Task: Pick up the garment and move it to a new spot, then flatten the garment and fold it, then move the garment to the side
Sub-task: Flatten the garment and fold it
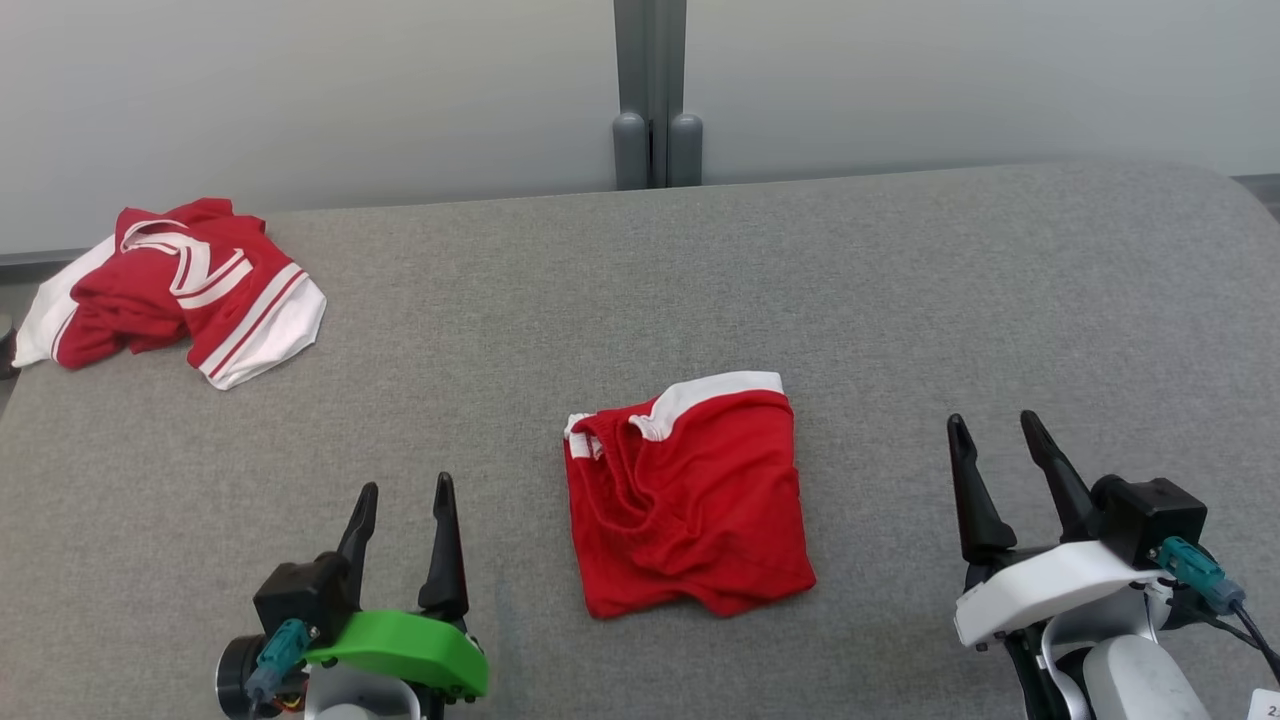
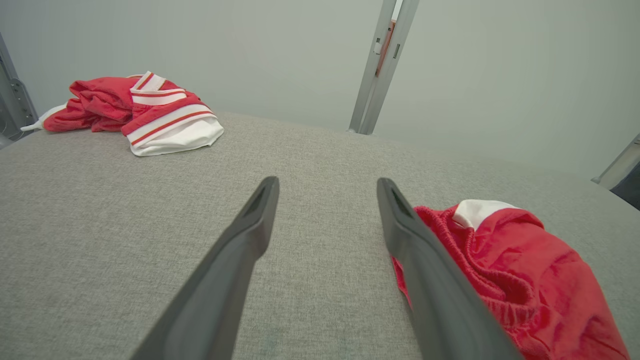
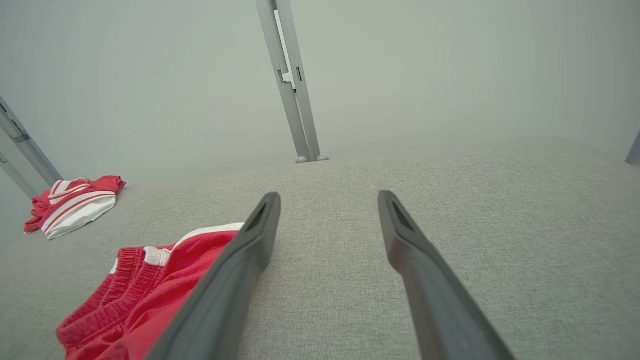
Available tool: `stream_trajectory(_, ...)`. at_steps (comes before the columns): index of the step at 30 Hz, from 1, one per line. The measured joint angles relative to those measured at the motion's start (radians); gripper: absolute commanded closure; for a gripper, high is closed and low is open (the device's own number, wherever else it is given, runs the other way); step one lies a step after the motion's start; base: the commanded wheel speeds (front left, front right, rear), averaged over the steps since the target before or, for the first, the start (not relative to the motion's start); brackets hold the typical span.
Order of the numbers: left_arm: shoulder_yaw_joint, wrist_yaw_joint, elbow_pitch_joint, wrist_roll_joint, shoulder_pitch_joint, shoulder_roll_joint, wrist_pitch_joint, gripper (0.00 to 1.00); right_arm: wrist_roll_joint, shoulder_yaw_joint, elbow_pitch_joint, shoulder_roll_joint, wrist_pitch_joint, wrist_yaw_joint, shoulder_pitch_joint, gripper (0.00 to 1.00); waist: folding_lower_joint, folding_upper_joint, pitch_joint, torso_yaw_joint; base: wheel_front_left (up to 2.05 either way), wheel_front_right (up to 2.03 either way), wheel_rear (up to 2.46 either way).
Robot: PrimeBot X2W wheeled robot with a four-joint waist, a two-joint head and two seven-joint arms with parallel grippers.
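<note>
Grey fabric table (image 1: 900, 300), pale wall (image 1: 300, 90) + metal post (image 1: 650, 90) behind; T-shirt (image 1: 170, 285) bunched far-left; left gripper (image 1: 405, 483), right gripper (image 1: 993, 418) spread, empty.

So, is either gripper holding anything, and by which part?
Nothing is held. The left gripper and right gripper are open and empty, clear of the red-and-white T-shirt and the red shorts.

Table (image 1: 900, 300), seen from front: the garment (image 1: 170, 290) lies at far-L corner; second garment (image 1: 685, 495) lies centre-front, well apart from it. Left gripper (image 1: 406, 483) & right gripper (image 1: 993, 418) flank second garment, L & R. Post (image 1: 655, 95) stands behind table's back edge, approx. mid.
</note>
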Motion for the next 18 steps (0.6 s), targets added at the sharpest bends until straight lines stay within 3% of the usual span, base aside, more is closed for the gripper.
stream_trajectory(18, 0.012, -0.004, -0.005, 0.026, 0.026, -0.008, 0.0, 0.0, 0.016, 0.015, 0.01, 0.007, -0.021, 0.0, 0.019, 0.0, 0.0, 0.0, -0.007, 0.006, 0.0, 0.0, 0.0)
